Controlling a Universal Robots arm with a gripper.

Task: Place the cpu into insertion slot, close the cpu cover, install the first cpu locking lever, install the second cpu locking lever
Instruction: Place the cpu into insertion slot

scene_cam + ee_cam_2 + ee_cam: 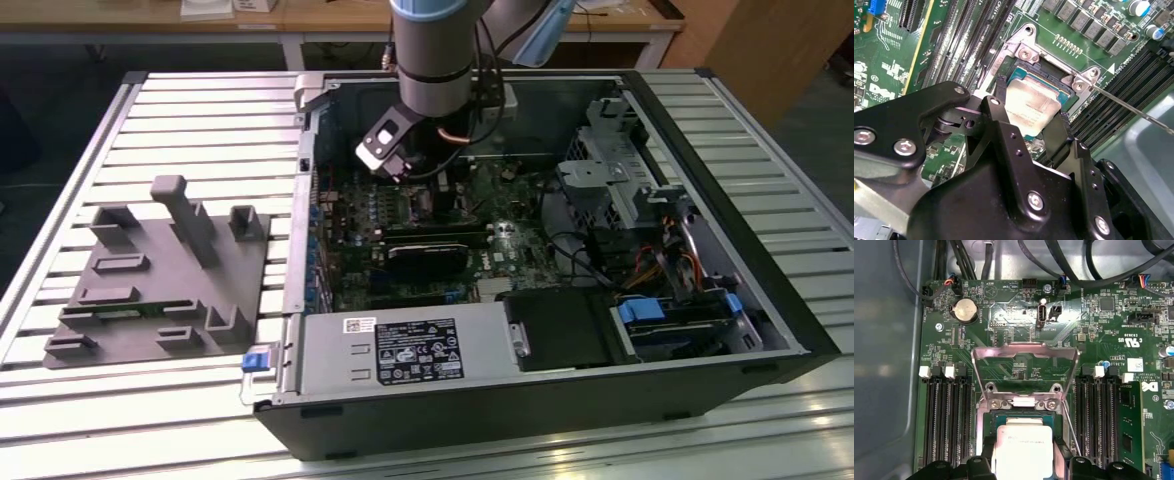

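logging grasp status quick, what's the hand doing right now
The hand is closed on the cpu, at the insertion slot.

The surface (174, 110) under me is a bed of silvery ribbed metal slats running across the exterior view. Light glares white off the slats nearest the camera, toward the exterior view's right. Behind the surface stands a wooden table (334, 18) on white legs (291, 50), with shadow beneath its top. The floor (67, 80) back there is dark. In the far corner on the exterior view's right, a tan wooden panel (767, 50) stands upright.
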